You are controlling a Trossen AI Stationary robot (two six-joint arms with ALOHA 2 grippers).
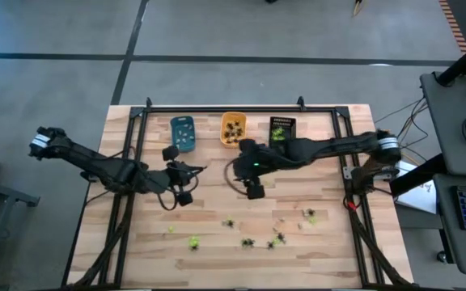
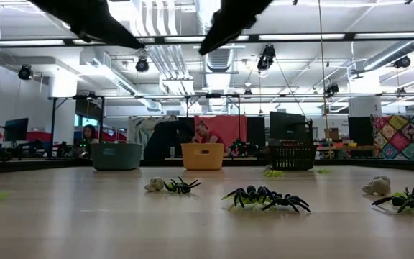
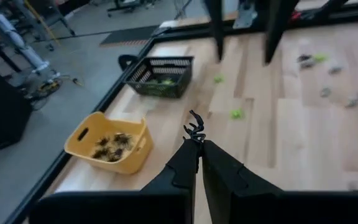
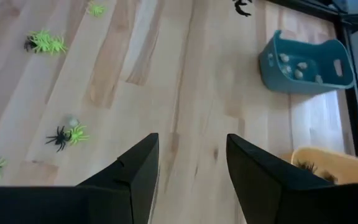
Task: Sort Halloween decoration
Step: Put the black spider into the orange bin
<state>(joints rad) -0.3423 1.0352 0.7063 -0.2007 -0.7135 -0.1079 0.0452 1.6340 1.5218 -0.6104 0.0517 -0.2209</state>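
The Halloween decoration is many tiny spider figures. Several lie loose on the near half of the table (image 1: 249, 241), black (image 2: 182, 185), yellow-green (image 4: 47, 42) and pale (image 2: 376, 185). My left gripper (image 1: 201, 168) hovers left of the table's middle, shut on one black spider (image 3: 195, 127). My right gripper (image 4: 191, 163) hangs open above the table's middle, near the orange tray (image 1: 233, 128), with nothing between its fingers. At the far edge, the blue tray (image 4: 306, 61) holds pale figures, the orange tray (image 3: 109, 147) black ones and the black basket (image 3: 161, 76) green ones. My left gripper pinches the black spider between its two fingertips (image 3: 199, 148). The spider's legs (image 3: 194, 119) stick out past the tips. It is lifted clear of the table, and the fingers slant down toward the right.
A black metal frame (image 1: 217, 108) runs around the table's far and side edges. Bare wood lies between the trays and the loose figures. People and desks show in the room behind the table (image 2: 207, 137).
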